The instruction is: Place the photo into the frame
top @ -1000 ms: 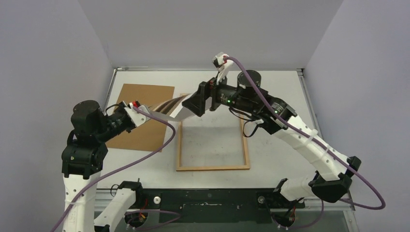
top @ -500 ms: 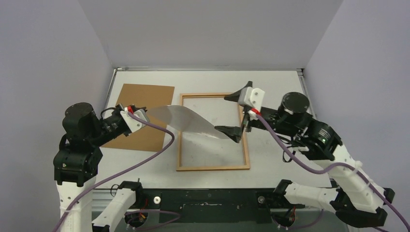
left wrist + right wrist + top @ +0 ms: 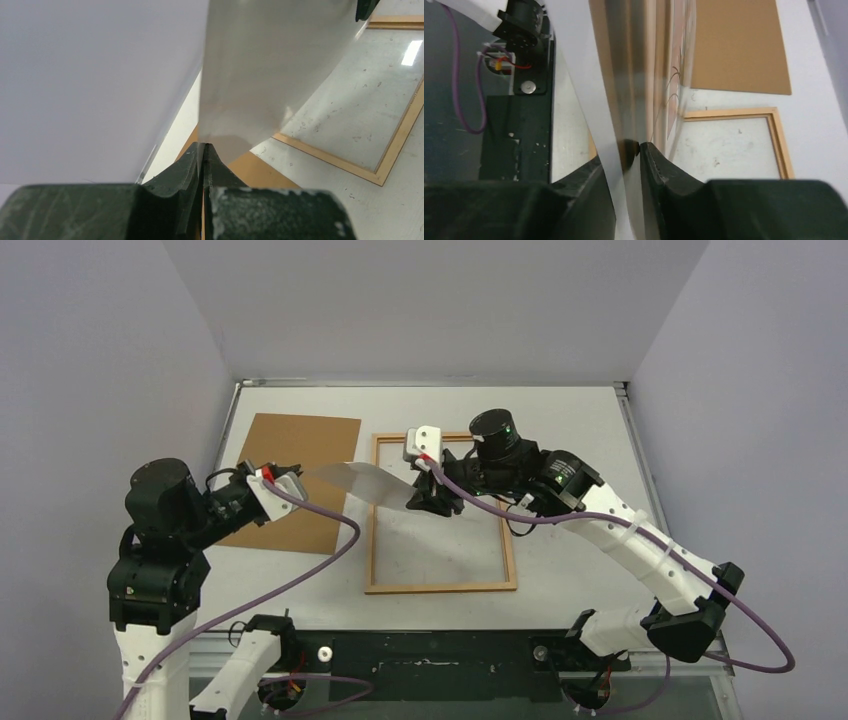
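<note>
The photo hangs in the air as a curved white sheet over the left edge of the frame, which lies flat on the table. My left gripper is shut on the photo's left end; the left wrist view shows the fingertips of the left gripper pinched on the white sheet. My right gripper grips the sheet's right end above the frame's upper left part. In the right wrist view the right gripper has its jaws drawn together with the photo between them, its striped plant print facing the frame.
A plain brown backing board lies flat to the left of the frame, under the left gripper and the photo's left end. The table's black front rail and both arm bases run along the near edge.
The right arm swung back from the frame's right side to the photo's free right end, and its wide-open jaws closed in on the sheet. The left gripper kept its hold.
</note>
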